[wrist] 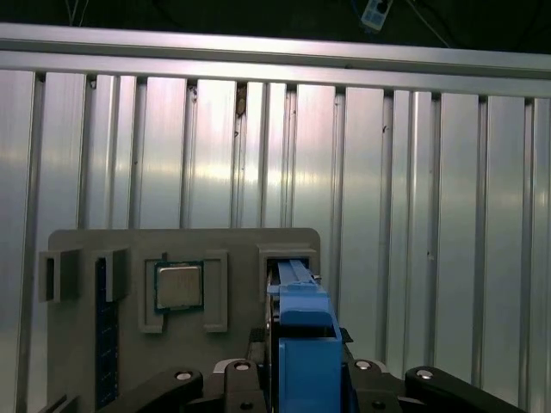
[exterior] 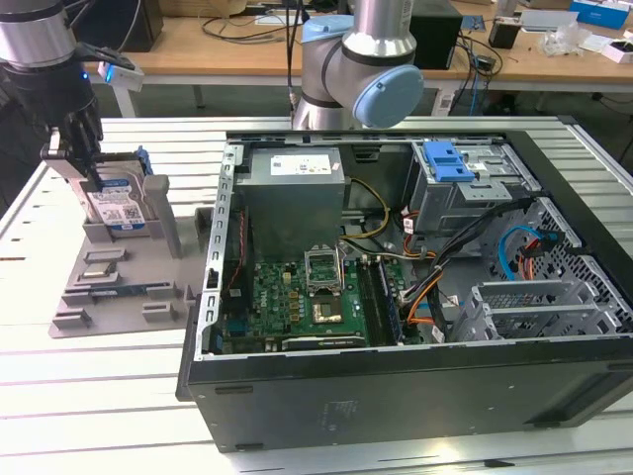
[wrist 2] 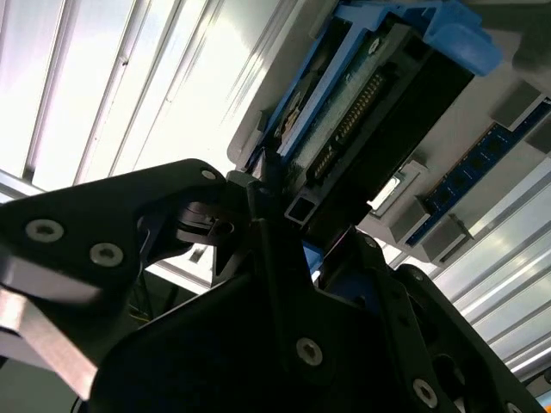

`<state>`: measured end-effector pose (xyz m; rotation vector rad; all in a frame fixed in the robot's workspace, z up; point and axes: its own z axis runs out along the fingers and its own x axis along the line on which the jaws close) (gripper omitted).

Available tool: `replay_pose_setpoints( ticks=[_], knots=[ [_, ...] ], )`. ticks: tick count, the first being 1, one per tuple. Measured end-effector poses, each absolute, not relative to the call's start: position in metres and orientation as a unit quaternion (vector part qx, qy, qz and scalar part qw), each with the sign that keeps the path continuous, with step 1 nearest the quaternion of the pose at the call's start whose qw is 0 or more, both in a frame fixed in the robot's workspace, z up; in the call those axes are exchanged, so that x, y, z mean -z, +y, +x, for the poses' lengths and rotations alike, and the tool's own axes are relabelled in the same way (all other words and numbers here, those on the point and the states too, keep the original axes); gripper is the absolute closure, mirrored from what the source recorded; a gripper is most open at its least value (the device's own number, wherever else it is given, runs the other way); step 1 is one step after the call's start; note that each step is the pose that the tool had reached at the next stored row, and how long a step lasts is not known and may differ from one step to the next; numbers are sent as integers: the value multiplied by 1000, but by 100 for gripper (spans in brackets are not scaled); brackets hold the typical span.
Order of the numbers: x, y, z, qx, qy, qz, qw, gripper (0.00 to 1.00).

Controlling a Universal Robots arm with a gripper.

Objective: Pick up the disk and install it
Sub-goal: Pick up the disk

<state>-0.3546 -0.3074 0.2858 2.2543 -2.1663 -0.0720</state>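
The disk (exterior: 119, 210) stands upright in the grey holder (exterior: 109, 292) near the counter's (exterior: 89, 396) edge at the exterior view's left. The gripper's (exterior: 87, 176) fingers (wrist 2: 269, 191) seem closed on it. It is not yet lifted, and the computer case (exterior: 396, 391) is still without it.

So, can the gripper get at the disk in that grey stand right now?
Likely yes: the gripper sits right at the upright disk's top edge, and nothing on the grey stand blocks it.

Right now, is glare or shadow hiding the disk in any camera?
Second wrist view: strong glare bleaches the table beside the disk, and the gripper is a dark silhouette. First wrist view: mild sheen on the table, disk clear. Exterior view: evenly lit, disk visible.
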Motion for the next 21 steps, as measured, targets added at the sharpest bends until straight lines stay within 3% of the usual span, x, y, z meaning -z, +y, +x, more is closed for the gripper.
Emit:
replay_pose_setpoints(
  ticks=[21],
  knots=[
    [-319,-305,-355,23,-693,721,7,63]
  ],
)
